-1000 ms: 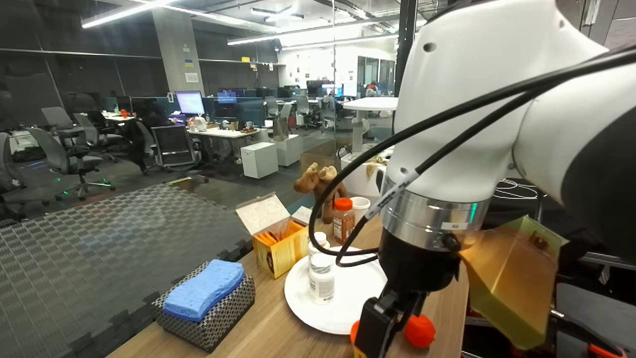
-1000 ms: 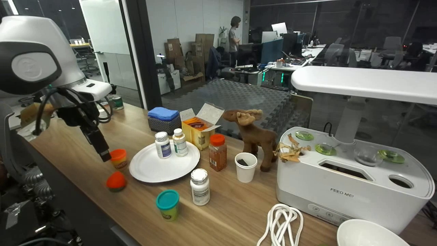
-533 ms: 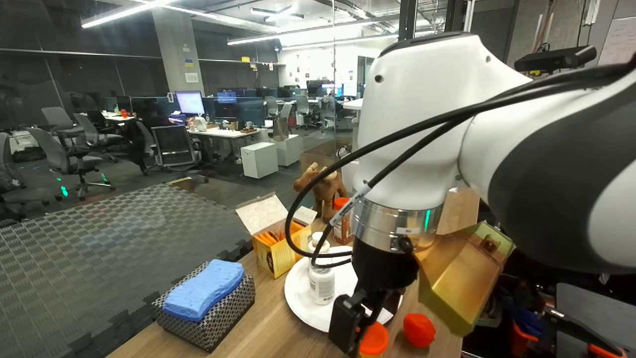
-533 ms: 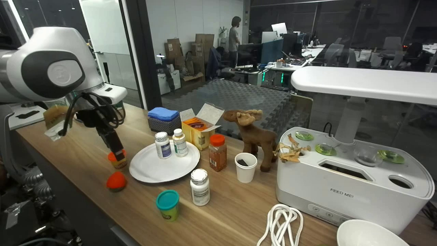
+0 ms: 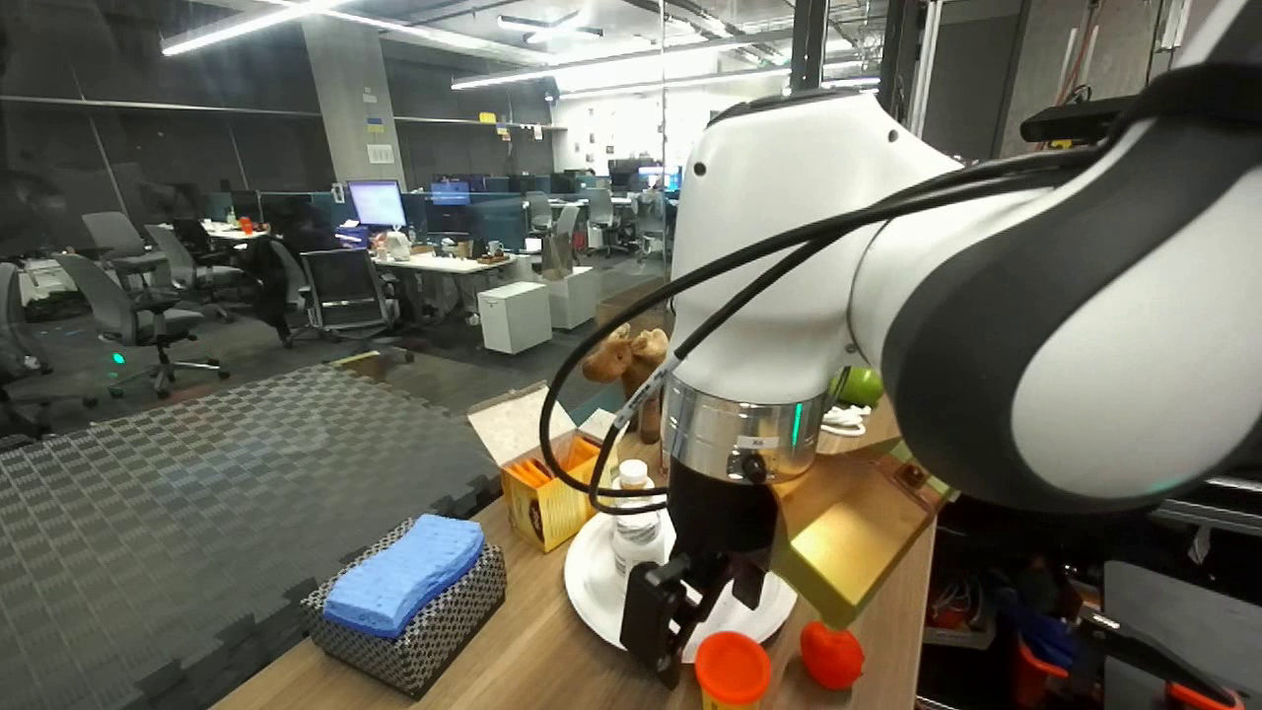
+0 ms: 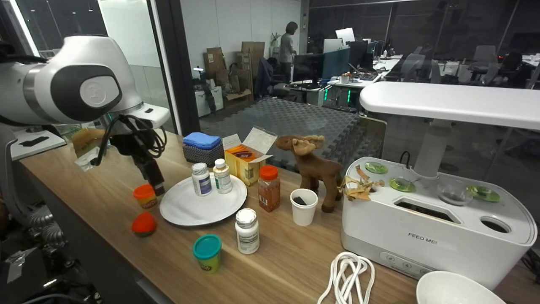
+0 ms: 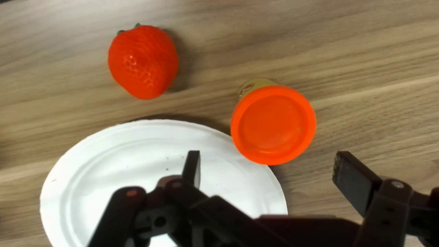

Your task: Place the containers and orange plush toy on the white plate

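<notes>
The white plate (image 6: 190,213) holds two white bottles (image 6: 201,180) (image 6: 222,177); it also shows in the wrist view (image 7: 113,147). An orange-lidded tub (image 7: 273,125) stands beside its rim, also seen in both exterior views (image 5: 733,669) (image 6: 145,196). An orange-red strawberry-shaped toy (image 7: 144,63) with green leaves lies on the table near the tub. A teal-lidded tub (image 6: 207,253), a third white bottle (image 6: 247,231) and a red-lidded jar (image 6: 269,190) stand off the plate. My gripper (image 7: 267,166) is open and empty, above the plate's edge beside the orange-lidded tub, not touching it.
A yellow box of sachets (image 6: 242,169) and a patterned box with a blue sponge (image 5: 404,575) stand behind the plate. A brown moose plush (image 6: 318,169), a paper cup (image 6: 303,209), a white planter (image 6: 392,234), a white cord (image 6: 348,274) and a bowl (image 6: 455,289) are further along.
The arm has moved across the table toward the plate. The gripper has passed the orange-lidded tub and is now over the plate's edge. The objects on the table have not moved.
</notes>
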Controlling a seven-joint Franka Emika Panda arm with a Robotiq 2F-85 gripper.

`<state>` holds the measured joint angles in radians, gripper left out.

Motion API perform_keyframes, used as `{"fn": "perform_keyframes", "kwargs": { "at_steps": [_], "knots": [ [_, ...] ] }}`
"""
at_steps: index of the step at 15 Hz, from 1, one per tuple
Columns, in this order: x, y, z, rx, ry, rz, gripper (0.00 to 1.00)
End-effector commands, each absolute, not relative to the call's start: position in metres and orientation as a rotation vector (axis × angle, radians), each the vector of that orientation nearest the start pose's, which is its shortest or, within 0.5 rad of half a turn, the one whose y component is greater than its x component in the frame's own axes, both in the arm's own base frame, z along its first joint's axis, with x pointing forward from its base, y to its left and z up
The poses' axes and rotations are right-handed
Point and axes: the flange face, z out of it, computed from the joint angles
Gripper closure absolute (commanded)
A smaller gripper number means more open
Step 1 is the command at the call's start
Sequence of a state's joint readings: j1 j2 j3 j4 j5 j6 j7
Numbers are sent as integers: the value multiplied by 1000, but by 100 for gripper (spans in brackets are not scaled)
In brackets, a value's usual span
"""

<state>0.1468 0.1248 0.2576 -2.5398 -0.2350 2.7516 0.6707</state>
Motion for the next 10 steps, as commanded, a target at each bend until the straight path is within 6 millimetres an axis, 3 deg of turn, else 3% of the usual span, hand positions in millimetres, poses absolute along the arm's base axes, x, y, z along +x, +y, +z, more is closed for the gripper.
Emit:
{"fn": "perform_keyframes", "kwargs": {
  "at_steps": [1,10],
  "knots": [
    [432,194,237,-3140,91,-134,0],
    [437,195,235,-3143,79,-26,0]
  ]
}}
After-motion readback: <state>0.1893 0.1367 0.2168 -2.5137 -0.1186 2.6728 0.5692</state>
